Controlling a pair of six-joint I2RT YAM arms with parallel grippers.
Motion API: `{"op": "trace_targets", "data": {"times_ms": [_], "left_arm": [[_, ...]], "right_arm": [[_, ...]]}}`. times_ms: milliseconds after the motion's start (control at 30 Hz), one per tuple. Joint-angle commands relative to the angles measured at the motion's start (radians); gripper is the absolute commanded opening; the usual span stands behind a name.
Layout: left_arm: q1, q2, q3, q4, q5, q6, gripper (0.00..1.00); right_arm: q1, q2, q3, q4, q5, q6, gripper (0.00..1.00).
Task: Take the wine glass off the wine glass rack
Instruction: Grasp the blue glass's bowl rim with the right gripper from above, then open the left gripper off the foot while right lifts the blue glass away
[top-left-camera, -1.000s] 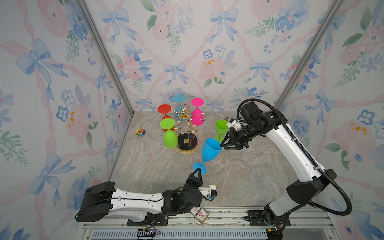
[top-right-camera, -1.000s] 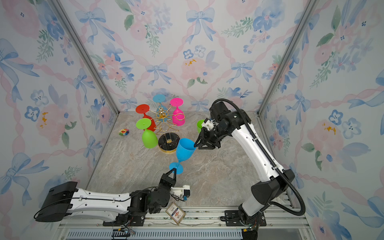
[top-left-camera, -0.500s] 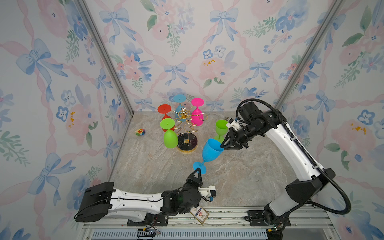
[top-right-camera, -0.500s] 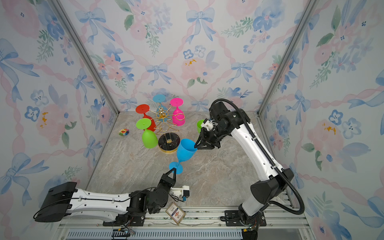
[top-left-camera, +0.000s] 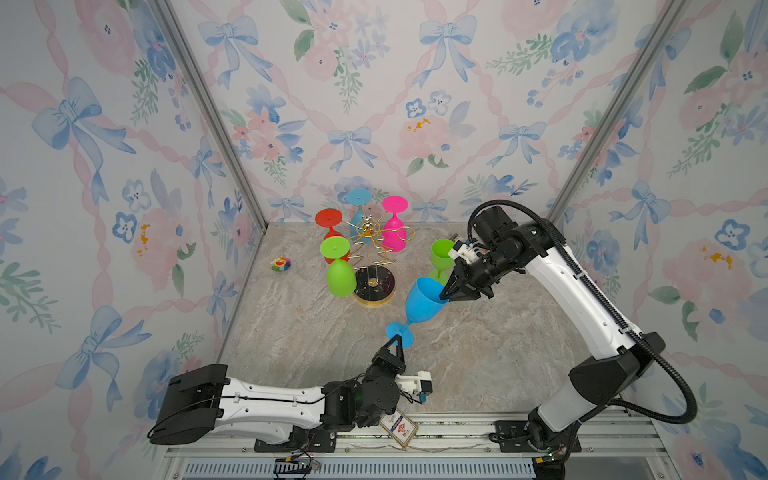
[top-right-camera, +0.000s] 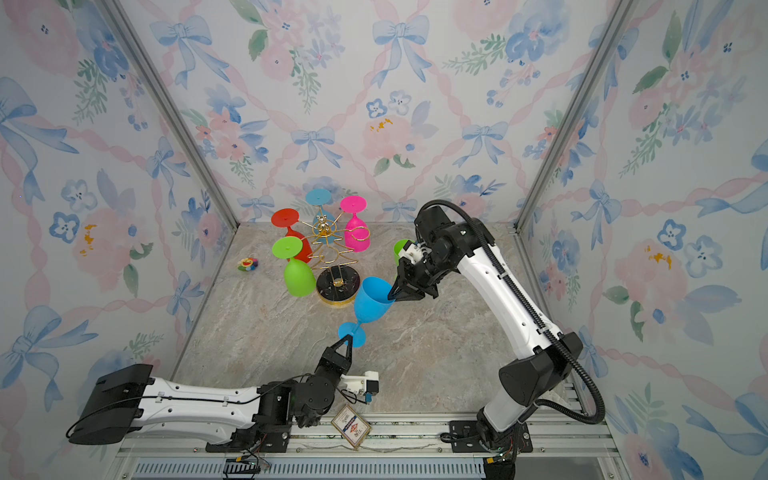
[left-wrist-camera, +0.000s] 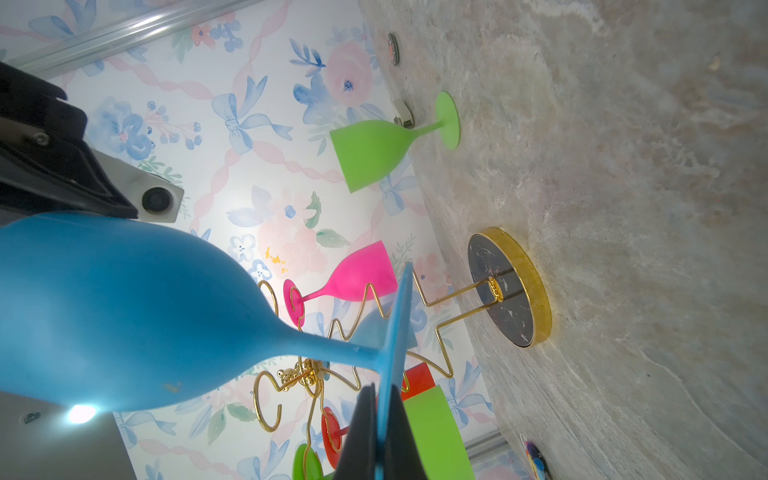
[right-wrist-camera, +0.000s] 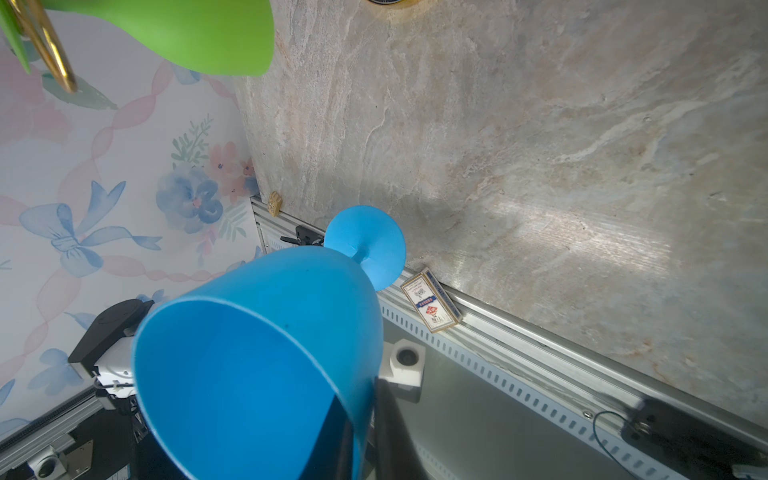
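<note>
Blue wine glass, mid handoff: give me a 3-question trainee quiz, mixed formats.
1. True or false: the blue wine glass hangs on the wine glass rack.
2. The left pincer is closed on which part of the blue wine glass? A) rim B) foot C) bowl
3. How many glasses hang on the rack?

Key: 1 false; 2 B; 3 four.
</note>
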Motion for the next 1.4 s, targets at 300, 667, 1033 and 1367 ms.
{"op": "trace_targets", "data": {"times_ms": [300, 667, 1033, 1367], "left_arm": [[-0.008, 0.009, -0.006, 0.045, 0.003, 0.039, 0.11], [-0.015, 0.004, -0.008, 0.045, 0.029, 0.034, 0.27], [-0.027, 0.009, 0.042, 0.04, 0.018, -0.134, 0.35], [-0.034, 0.034, 0.149, 0.032, -0.002, -0.459, 0.54]], "right_arm": [[0.003, -0.023, -0.045, -0.039, -0.012, -0.021, 0.0], [-0.02, -0.038, -0.047, -0.057, 0.033, -0.037, 0.0], [-0.09, -0.109, -0.085, -0.009, 0.189, -0.022, 0.0], [-0.2, -0.232, -0.193, 0.0, 0.457, -0.007, 0.0]]}}
